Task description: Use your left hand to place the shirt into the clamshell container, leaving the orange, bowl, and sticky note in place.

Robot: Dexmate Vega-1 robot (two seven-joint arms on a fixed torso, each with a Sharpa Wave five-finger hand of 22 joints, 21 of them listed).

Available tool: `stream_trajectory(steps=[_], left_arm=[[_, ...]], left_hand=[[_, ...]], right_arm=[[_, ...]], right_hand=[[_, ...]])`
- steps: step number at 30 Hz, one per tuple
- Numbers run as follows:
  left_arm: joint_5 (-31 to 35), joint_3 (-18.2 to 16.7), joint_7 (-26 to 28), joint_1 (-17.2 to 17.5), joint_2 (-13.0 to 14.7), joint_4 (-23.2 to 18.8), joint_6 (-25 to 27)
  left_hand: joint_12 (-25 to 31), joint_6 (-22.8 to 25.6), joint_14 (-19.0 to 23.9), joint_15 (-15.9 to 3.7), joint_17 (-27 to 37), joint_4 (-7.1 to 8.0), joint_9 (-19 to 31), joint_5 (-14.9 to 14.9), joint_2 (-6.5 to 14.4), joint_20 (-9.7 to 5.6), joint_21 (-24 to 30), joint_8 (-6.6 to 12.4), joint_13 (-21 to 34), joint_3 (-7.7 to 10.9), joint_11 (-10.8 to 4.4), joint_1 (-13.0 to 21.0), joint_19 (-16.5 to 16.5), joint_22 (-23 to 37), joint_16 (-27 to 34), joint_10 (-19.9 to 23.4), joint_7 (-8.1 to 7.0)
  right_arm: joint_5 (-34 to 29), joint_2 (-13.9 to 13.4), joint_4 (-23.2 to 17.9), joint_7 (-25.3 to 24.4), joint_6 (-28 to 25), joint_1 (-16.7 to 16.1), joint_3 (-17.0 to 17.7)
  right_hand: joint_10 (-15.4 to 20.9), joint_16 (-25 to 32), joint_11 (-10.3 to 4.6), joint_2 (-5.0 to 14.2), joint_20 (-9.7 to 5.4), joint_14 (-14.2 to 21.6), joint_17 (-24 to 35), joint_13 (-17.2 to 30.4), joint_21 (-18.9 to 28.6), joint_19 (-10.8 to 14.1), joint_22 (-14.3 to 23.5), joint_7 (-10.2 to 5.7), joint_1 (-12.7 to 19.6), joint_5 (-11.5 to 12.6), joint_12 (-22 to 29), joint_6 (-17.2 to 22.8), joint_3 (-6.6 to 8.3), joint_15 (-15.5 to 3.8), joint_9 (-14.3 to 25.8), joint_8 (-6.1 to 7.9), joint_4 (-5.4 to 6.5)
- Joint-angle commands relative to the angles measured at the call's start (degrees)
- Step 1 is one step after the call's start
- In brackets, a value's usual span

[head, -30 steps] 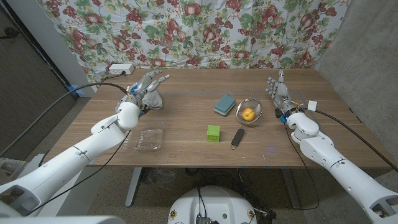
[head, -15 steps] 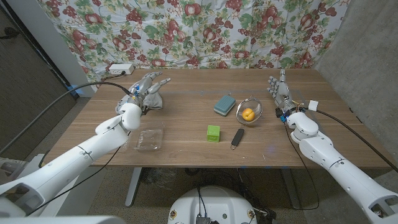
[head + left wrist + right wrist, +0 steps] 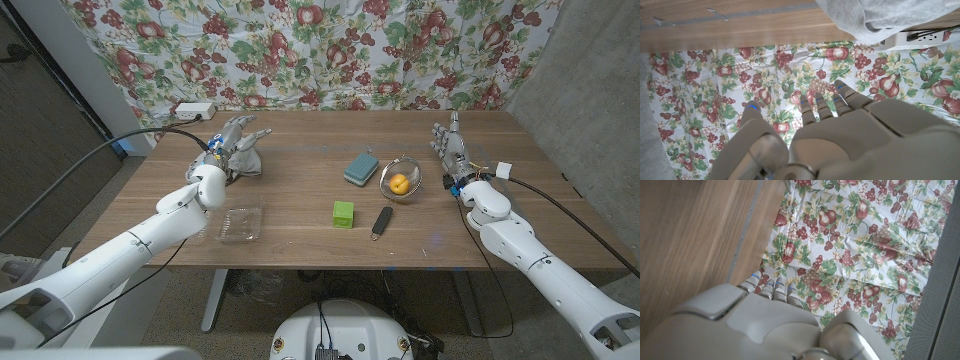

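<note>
Where the grey shirt point(image 3: 246, 160) lies bunched on the counter point(image 3: 300, 200), toward its far left side, your left robot hand point(image 3: 229, 141) is right over it, fingers reaching across the top of the cloth. From the head view you cannot tell whether those fingers have closed on the fabric or merely touch it. In the left wrist view the fingers point(image 3: 815, 105) look straight and spread, with a fold of the shirt point(image 3: 865, 17) beyond them rather than between them, so the hand looks released.

Nearer to you than the shirt, close to the front edge, sits the clear clamshell container point(image 3: 241, 222), open and lying flat, well apart from the shirt.

Further toward the middle of the counter is a green sticky note block point(image 3: 344, 213). Just beside it lies a small dark oblong object point(image 3: 382, 220) (what it is cannot be made out). Beyond those rests a teal sponge-like pad point(image 3: 361, 168), and next to that a mesh bowl point(image 3: 401, 178) with the orange point(image 3: 398, 183) inside it.

Your right robot hand point(image 3: 450, 150) is held level near the right side of the counter, fingers pointing forward and apart, grasping nothing, near the bowl but not touching it. A floral cloth point(image 3: 320, 50) hangs behind the counter, and a white power strip point(image 3: 192, 110) sits at the far left corner.
</note>
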Motion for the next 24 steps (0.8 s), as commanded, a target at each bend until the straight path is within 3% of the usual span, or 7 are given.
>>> stream_trajectory(steps=[1,13,24], left_arm=[[3.5,1.6,-1.7,-1.8,1.7,2.5,-2.6],[6.9,2.3,-2.5,-3.3,3.5,5.1,-4.1],[8.1,2.2,-1.2,-2.9,3.1,6.6,-3.9]], left_hand=[[0.2,-0.2,0.5,-3.59,0.3,-0.17,0.1,0.5,0.1,-0.16,0.6,-0.04,0.1,0.55,-0.67,0.9,0.7,0.0,0.3,0.1,-0.42],[0.5,-0.2,1.7,-4.16,0.3,-0.53,0.1,0.7,-0.2,-0.48,0.8,0.13,0.2,0.99,-1.0,2.2,1.9,0.0,0.6,0.9,-0.76],[0.6,-1.7,2.5,-4.52,0.3,-1.26,0.2,1.4,-1.0,-0.72,0.8,-0.1,0.2,1.76,-1.65,5.0,3.1,0.0,0.6,1.2,-0.81]], right_arm=[[-0.1,0.4,1.0,0.1,-0.1,0.8,-0.3],[-0.2,0.9,1.0,-0.5,0.0,0.8,-0.5],[-0.5,1.1,1.4,-0.6,0.3,0.9,-0.6]], right_hand=[[0.2,0.1,0.2,0.13,0.21,0.1,0.1,0.1,0.3,0.3,0.3,-0.09,0.6,0.3,0.1,0.3,0.03,-0.16,0.3,0.17,-0.33],[0.2,0.1,-0.04,0.1,0.18,0.2,0.1,0.1,0.3,0.3,0.3,0.01,0.6,0.3,0.0,-0.2,0.08,-0.3,0.3,-0.15,-0.39],[0.3,0.0,0.01,0.09,0.14,0.3,0.1,0.1,0.3,0.4,0.3,-0.34,0.7,0.4,-0.1,0.2,0.12,-0.45,0.3,-0.02,-0.44]])
